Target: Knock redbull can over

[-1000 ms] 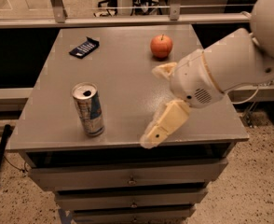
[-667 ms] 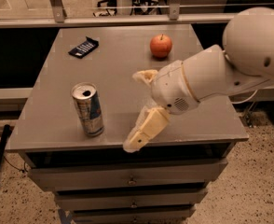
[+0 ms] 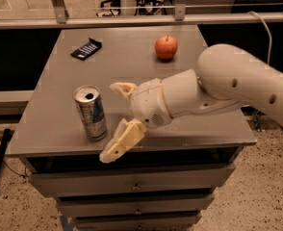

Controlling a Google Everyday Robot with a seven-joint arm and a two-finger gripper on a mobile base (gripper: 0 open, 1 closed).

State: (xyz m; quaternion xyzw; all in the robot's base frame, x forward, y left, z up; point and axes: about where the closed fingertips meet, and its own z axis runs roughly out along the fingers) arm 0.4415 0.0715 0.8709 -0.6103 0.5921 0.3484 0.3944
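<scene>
The redbull can (image 3: 90,112) stands upright near the front left of the grey table (image 3: 132,61), silver and blue with its open top showing. My gripper (image 3: 115,121) is just to the right of the can, at the table's front edge, apart from it by a small gap. The fingers are spread wide: one cream fingertip (image 3: 122,88) points left behind the can's right side, the other hangs low over the front edge. The gripper is open and holds nothing. The white arm reaches in from the right.
A red-orange apple (image 3: 166,47) sits at the back right of the table. A flat dark blue packet (image 3: 86,48) lies at the back left. Drawers are under the table top. A railing runs behind the table.
My gripper and arm have moved left across the table's front, from about the middle right to just beside the can. The can, apple and packet have not moved.
</scene>
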